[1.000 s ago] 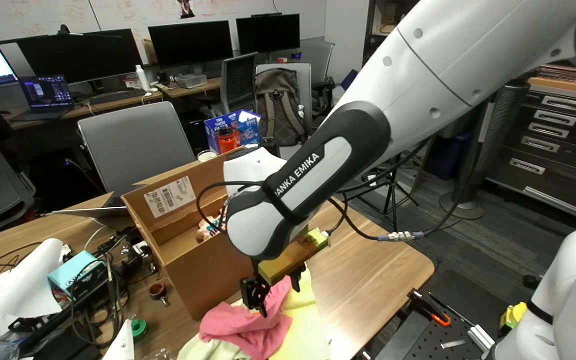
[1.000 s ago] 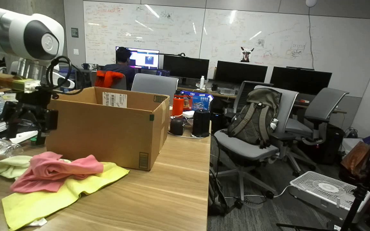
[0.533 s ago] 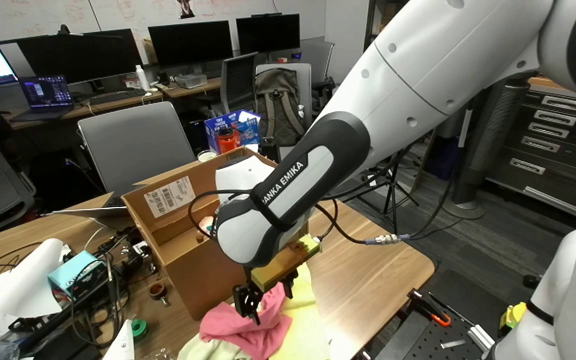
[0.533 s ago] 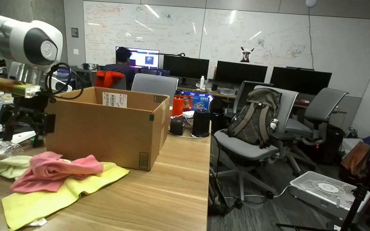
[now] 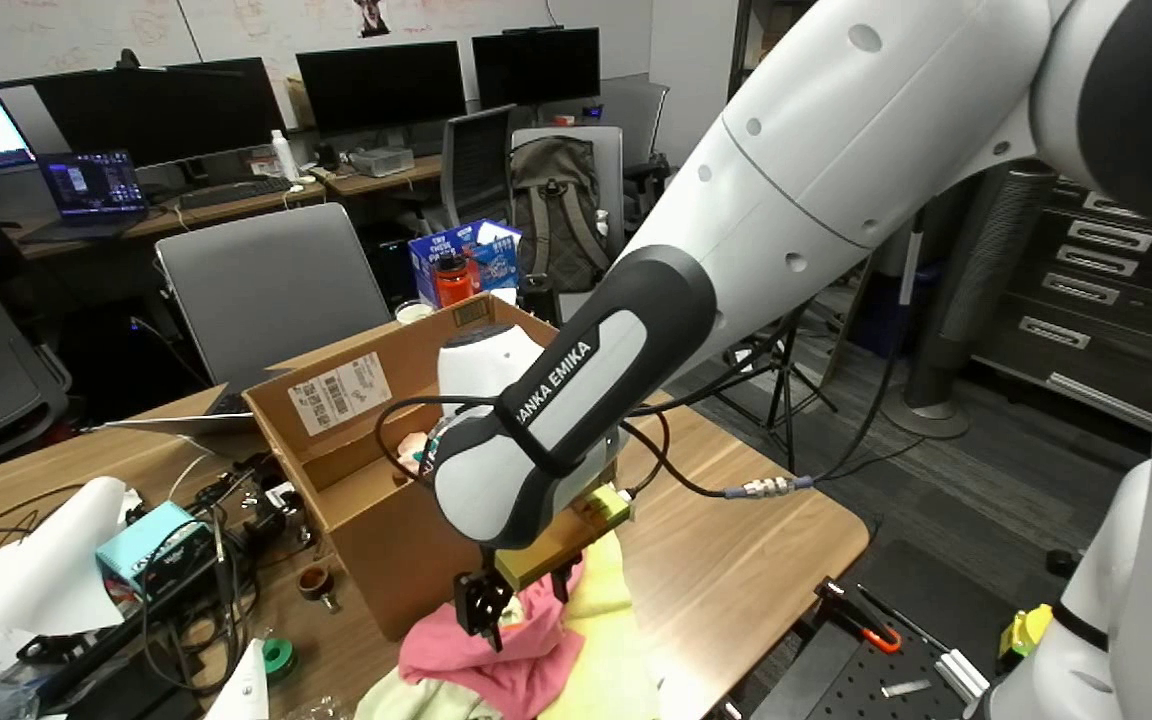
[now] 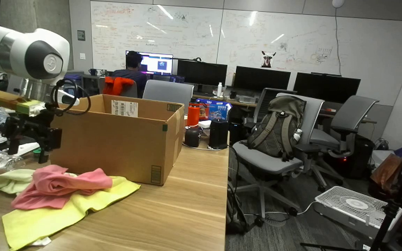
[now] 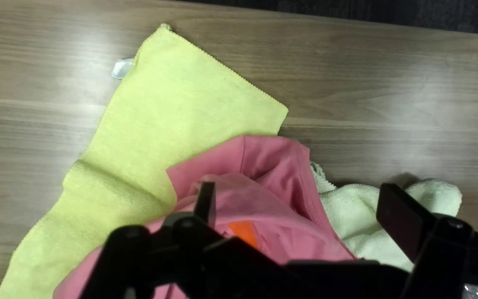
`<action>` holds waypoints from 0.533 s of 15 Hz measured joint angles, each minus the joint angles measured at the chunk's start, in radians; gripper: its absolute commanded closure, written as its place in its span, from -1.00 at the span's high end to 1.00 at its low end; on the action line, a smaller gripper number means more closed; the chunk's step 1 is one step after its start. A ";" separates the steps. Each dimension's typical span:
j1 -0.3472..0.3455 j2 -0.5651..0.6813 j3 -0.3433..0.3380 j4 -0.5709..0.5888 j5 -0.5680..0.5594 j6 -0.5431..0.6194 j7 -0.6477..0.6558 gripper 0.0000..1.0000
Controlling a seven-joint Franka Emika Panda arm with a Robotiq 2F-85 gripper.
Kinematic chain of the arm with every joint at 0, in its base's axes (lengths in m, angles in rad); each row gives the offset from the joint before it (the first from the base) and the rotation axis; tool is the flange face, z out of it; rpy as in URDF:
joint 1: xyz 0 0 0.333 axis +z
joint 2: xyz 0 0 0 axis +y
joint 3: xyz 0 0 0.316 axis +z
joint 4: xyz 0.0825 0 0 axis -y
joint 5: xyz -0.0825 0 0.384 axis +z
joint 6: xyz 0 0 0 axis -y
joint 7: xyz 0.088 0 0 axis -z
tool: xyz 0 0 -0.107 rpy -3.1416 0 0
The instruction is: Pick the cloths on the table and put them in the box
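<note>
A pink cloth (image 5: 441,650) lies crumpled over a yellow cloth (image 5: 606,665) and a pale green cloth (image 5: 401,700) on the table. An exterior view also shows the pink (image 6: 58,184), yellow (image 6: 47,223) and green (image 6: 10,179) cloths, in front of the open cardboard box (image 6: 110,146). My gripper (image 5: 528,620) is open and empty, above the pile; it also shows in an exterior view (image 6: 27,156). In the wrist view, the gripper (image 7: 299,207) has its jaws wide apart, with the pink cloth (image 7: 264,166) and part of the green cloth (image 7: 351,211) below, between them.
The box wall (image 5: 416,560) stands close beside the pile; a pinkish item (image 5: 411,448) shows inside. Cables, papers and a teal box (image 5: 154,540) clutter the table. A plastic bottle (image 6: 2,160) lies behind the cloths. The table edge (image 7: 347,25) shows in the wrist view.
My gripper has moved lower and slightly to the left in an exterior view, nearer the pink cloth. It stays open. The cloths and box have not moved.
</note>
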 measured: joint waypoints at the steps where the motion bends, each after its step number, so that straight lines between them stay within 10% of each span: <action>1: -0.001 0.009 -0.005 0.000 0.000 0.014 0.000 1.00; 8: -0.001 0.066 -0.047 -0.006 -0.003 0.076 0.001 1.00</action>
